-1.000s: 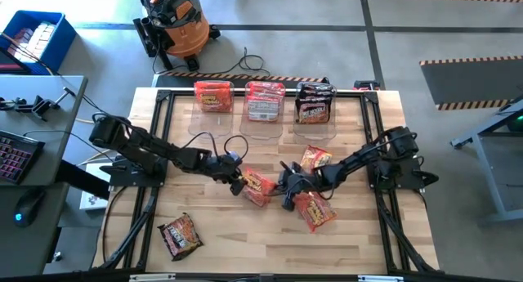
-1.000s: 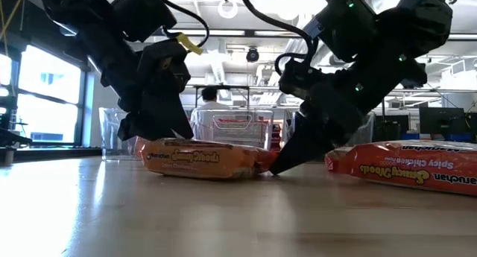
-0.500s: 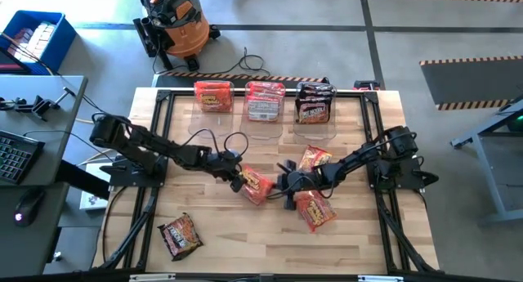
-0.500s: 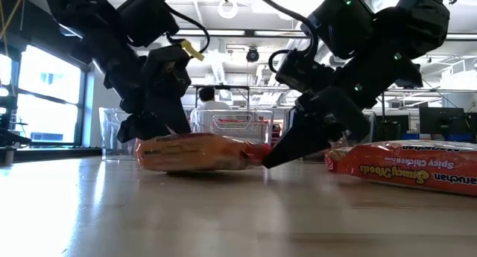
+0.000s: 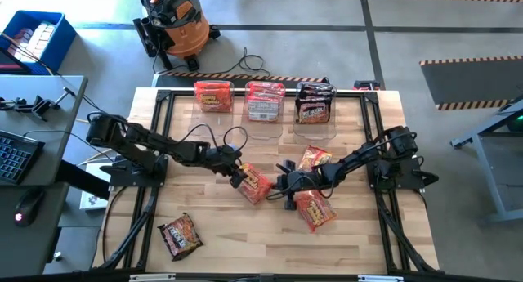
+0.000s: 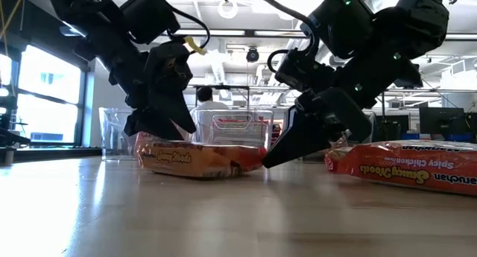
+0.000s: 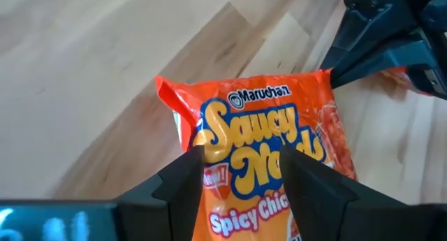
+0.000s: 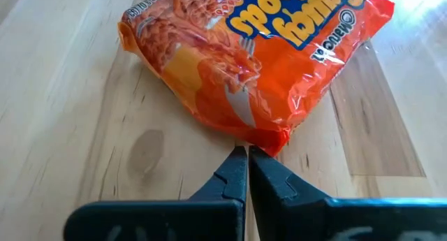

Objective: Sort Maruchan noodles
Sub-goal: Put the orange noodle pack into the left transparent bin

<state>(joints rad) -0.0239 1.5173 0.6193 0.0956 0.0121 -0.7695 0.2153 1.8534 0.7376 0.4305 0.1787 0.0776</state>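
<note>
We see an orange-red Maruchan packet [image 5: 255, 184] lying near the middle of the wooden surface [image 5: 221, 249], with a claw at each end of it. The left claw [image 7: 237, 172] stands part open over one end, its fingers [image 7: 183, 184] above the packet and closer together than the packet's width, so it does not have the packet between them. The right claw [image 8: 247, 172] is fully closed and pinches the packet's corner at the opposite end between its fingertips.

The packet is a flat, crinkly plastic pillow, orange-red with yellow "Saucy Noodles" lettering and a white "Spicy Chicken" line. We judge it light, with slippery film that slides easily on wood, and a brittle noodle block inside that could crack under a hard squeeze. The surest hold is probably across the narrow width at mid-body, where the block gives support; the thin end seams would crumple.

Just beside this packet, on the right claw's side, lie two more orange-red packets [image 5: 315, 210]. A dark packet [image 5: 180, 235] lies well apart, toward the front. Beyond the packet, at the far edge, clear bins [image 5: 263, 110] hold sorted packets
</note>
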